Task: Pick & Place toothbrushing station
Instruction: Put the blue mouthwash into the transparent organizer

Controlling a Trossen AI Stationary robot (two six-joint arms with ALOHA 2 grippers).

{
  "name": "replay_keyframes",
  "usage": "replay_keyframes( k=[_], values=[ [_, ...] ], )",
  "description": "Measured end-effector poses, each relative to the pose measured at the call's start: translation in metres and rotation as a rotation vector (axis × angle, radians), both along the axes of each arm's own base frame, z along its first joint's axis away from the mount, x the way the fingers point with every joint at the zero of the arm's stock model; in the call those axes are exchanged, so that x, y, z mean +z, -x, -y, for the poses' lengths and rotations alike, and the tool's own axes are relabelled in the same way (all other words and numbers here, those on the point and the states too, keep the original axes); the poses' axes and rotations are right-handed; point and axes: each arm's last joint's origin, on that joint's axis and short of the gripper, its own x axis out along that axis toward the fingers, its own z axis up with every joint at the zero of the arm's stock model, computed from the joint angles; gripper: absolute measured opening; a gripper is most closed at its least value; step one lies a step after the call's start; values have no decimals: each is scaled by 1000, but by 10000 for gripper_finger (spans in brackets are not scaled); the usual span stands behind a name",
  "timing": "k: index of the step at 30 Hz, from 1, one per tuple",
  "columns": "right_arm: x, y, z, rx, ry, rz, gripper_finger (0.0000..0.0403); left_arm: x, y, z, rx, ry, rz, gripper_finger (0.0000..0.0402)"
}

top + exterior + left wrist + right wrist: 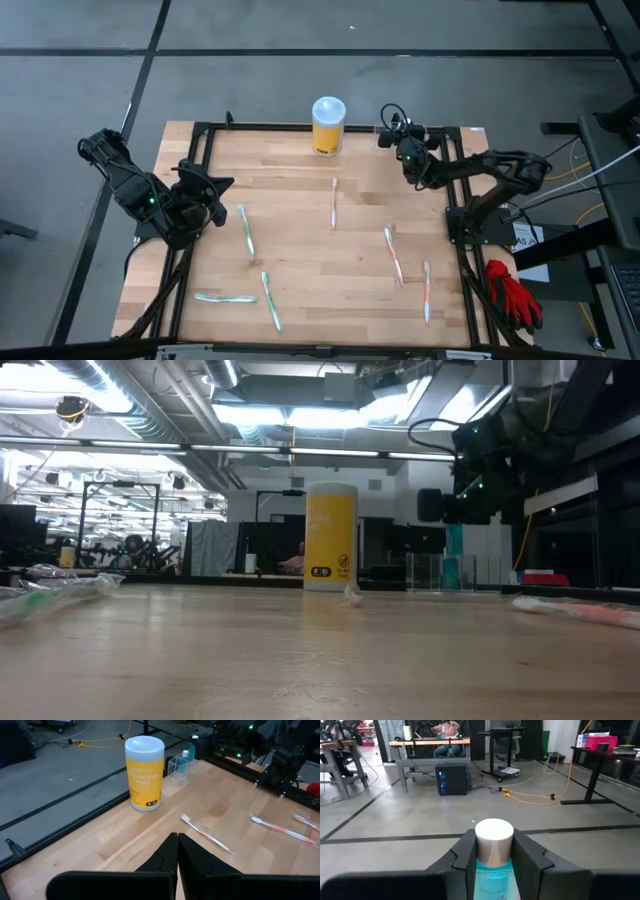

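The toothbrushing station (pixel 179 766), a small clear plastic holder, stands at the table's far edge, right of the yellow canister (pixel 328 125); the low view shows it too (pixel 428 572). My right gripper (pixel 494 840) hovers over it, shut on a blue tube with a white cap (pixel 494 834). The tube's lower end (pixel 453 565) shows within the holder's outline; whether it is inside cannot be told. My left gripper (pixel 177 851) waits shut with nothing in it at the table's left side (pixel 213 195). Several toothbrushes (pixel 333 203) lie flat on the wood. My right gripper pinches the blue tube between its two fingers, which lie on its two sides at the white cap and the top of the blue body (pixel 492 867). The fingers reach in about level from the table's right side. The tube stands upright, cap up, its body hanging below the fingers.
The yellow canister (pixel 144 772) stands just left of the holder. Toothbrushes lie scattered over the middle and near part of the table (pixel 245 230) (pixel 393 253) (pixel 270 300). A red glove (pixel 512 290) lies off the table's right edge.
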Motion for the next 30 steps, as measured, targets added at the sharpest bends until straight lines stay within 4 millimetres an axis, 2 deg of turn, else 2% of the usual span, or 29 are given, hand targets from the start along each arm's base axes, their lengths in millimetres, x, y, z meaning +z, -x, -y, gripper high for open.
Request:
replay_keyframes(
  k=[16, 30],
  values=[
    [-28, -4, 5, -7, -50, 9, 93, 0, 0, 0, -4, -12, -11, 3],
    [-37, -3, 5, -7, -43, -14, 95, 0, 0, 0, -11, -18, -23, 3]
  ],
)
